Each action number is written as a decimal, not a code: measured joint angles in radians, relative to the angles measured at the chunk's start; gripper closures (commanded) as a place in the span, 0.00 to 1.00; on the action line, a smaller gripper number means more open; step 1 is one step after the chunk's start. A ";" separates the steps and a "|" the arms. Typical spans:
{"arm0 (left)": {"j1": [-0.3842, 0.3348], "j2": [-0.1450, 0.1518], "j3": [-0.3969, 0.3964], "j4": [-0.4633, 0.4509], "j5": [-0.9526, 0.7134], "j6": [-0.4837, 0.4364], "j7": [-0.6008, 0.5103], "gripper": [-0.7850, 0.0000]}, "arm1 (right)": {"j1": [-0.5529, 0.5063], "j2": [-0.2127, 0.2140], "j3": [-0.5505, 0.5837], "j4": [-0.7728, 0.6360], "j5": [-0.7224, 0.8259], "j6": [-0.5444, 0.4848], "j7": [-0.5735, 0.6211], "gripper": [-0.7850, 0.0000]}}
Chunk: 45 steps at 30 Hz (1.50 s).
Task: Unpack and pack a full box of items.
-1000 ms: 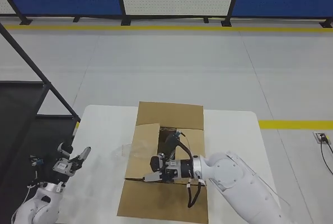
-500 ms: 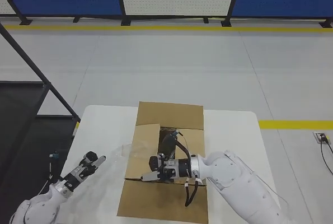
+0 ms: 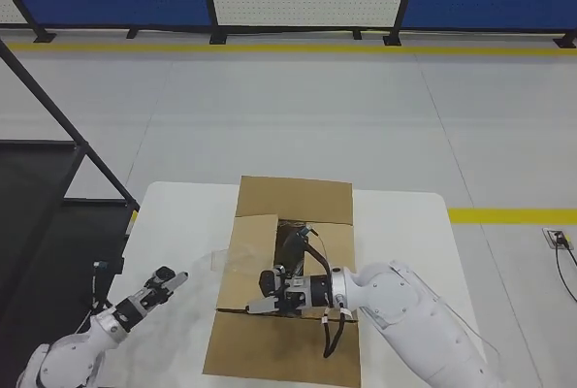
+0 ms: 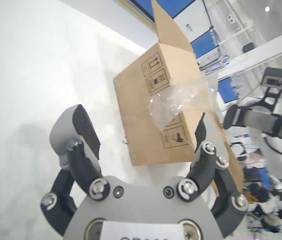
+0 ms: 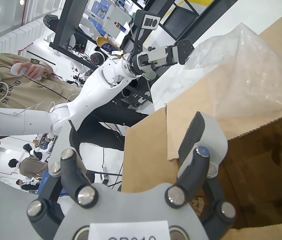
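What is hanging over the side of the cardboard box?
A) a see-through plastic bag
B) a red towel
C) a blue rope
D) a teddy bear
A: a see-through plastic bag is draped over the top edge of the open cardboard box.

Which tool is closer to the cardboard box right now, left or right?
Right. The right tool hangs over the open cardboard box; the left tool is over the table, apart from it.
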 measured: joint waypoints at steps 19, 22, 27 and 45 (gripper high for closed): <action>-0.132 0.025 0.057 0.174 -0.372 0.197 -0.384 0.62 | -0.004 -0.001 0.010 0.008 0.002 -0.014 0.010 0.00; -0.145 0.025 0.076 0.190 -0.368 0.188 -0.380 0.66 | -0.004 -0.001 0.011 0.010 0.004 -0.013 0.014 0.00; -0.163 0.025 0.101 0.206 -0.364 0.166 -0.364 1.00 | -0.005 -0.001 0.013 0.010 0.001 -0.013 0.014 0.00; -0.077 0.055 -0.005 0.029 -0.525 0.140 -0.389 1.00 | 0.019 -0.012 -0.014 0.042 0.005 0.007 0.044 0.00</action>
